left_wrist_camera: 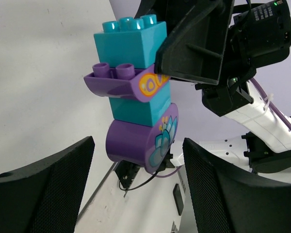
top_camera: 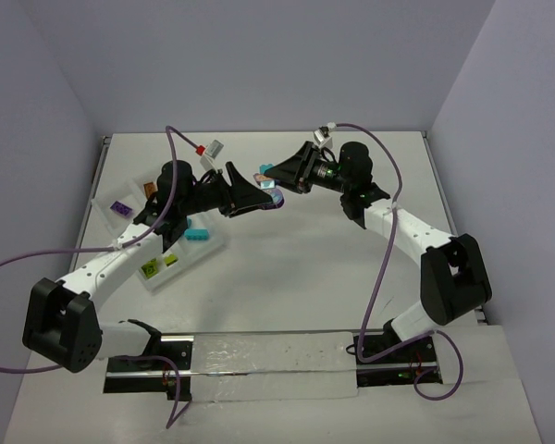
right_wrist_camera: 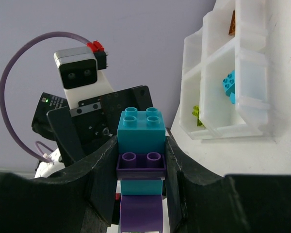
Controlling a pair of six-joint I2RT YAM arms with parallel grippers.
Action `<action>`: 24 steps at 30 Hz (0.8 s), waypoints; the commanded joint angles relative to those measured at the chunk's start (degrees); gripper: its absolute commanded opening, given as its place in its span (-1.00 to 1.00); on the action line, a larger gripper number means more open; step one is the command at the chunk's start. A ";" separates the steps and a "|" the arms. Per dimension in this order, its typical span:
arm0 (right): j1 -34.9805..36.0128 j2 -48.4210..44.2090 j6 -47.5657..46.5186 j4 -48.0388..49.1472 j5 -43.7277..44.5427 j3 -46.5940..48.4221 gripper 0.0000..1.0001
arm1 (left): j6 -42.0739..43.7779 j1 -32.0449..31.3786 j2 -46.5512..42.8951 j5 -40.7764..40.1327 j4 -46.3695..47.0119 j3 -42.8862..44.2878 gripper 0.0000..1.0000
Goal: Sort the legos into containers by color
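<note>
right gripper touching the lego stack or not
Touching: the right wrist view shows the right gripper clamped flush against both sides of the turquoise-and-purple lego stack, with no gap.

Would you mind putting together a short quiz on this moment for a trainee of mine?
1. True or false: the left claw is shut on the lego stack.
2. How many bricks make up the lego stack? A two, B four, C six.
3. Fill in: in the top view, the compartment of the tray nearest the arm bases holds ___ bricks.

Key: 1 false, since its jaws stand open on either side of the stack and the right claw holds it; 2 B, since it runs turquoise, purple, turquoise, purple; 3 lime green.
</note>
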 commanded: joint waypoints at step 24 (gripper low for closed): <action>0.42 4.93 12.43 18.78 -0.98 -0.91 -1.00 | -5.07 -0.29 -0.39 1.98 11.45 -1.55 -0.06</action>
